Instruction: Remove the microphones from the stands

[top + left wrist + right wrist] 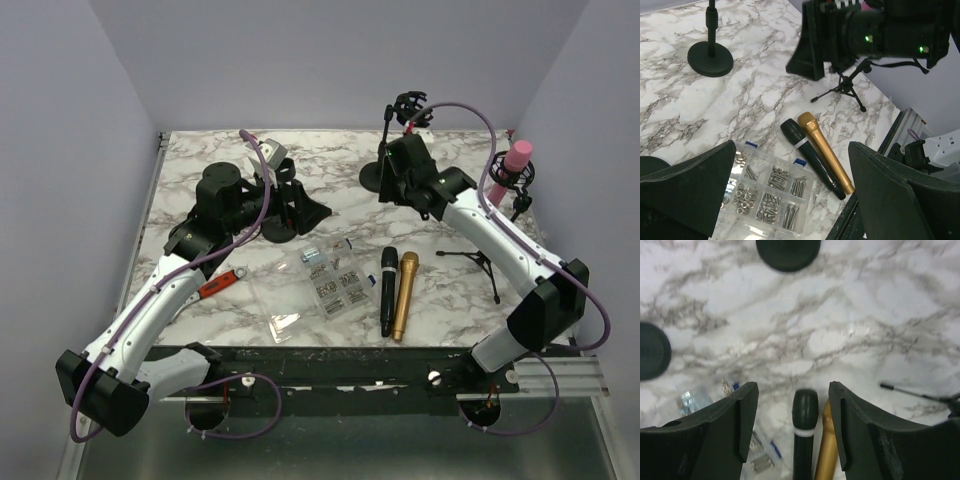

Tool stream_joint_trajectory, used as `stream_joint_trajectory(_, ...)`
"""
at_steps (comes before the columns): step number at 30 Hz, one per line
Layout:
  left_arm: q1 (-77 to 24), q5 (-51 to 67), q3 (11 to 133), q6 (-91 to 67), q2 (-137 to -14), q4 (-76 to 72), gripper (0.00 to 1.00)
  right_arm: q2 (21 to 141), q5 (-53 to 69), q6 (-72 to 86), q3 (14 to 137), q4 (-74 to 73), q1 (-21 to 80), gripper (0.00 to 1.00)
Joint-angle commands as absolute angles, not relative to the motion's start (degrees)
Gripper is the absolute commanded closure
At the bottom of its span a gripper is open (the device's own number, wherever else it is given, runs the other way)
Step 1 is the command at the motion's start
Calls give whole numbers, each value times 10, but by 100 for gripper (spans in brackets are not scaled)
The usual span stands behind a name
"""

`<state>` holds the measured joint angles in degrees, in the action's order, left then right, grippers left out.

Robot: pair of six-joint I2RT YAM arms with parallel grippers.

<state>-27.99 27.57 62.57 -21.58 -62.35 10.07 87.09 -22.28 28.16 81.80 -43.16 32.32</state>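
Observation:
A pink microphone [517, 158] sits in a black shock mount on a small tripod stand [480, 259] at the right of the table; the tripod's legs show in the left wrist view [842, 90]. My right gripper [398, 172] is open and empty, hovering left of that stand; in its wrist view [792, 412] the jaws frame the head of a loose black microphone [805, 412] far below. My left gripper [293, 213] is open and empty above the table's left middle; in its wrist view [790, 200] it is above a screw box [767, 192].
A black microphone [387, 290] and a gold microphone [405, 293] lie side by side at the front centre. A clear screw box [325, 275] and a red-handled tool [218, 285] lie to their left. An empty black stand with a round base [374, 178] stands at the back.

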Motion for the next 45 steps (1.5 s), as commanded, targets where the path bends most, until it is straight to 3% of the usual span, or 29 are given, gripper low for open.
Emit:
stream_joint_trajectory(1, -286, 265, 629, -207, -607, 107, 1, 941, -360, 211, 928, -443, 327, 37)
stream_joint_trajectory(12, -288, 261, 628, -205, -597, 106, 2, 1134, -412, 47, 1236, -342, 325, 38)
stream_joint_trajectory(17, -288, 254, 630, -201, -599, 112, 1, 1198, -424, -33, 1328, -284, 325, 32)
stream_joint_trajectory(26, -288, 251, 629, -199, -603, 113, 1, 1230, -407, -67, 1330, -191, 307, 26)
stream_joint_trajectory(45, -288, 249, 632, -194, -613, 117, 1, 1273, -345, -26, 1334, -184, 283, 23)
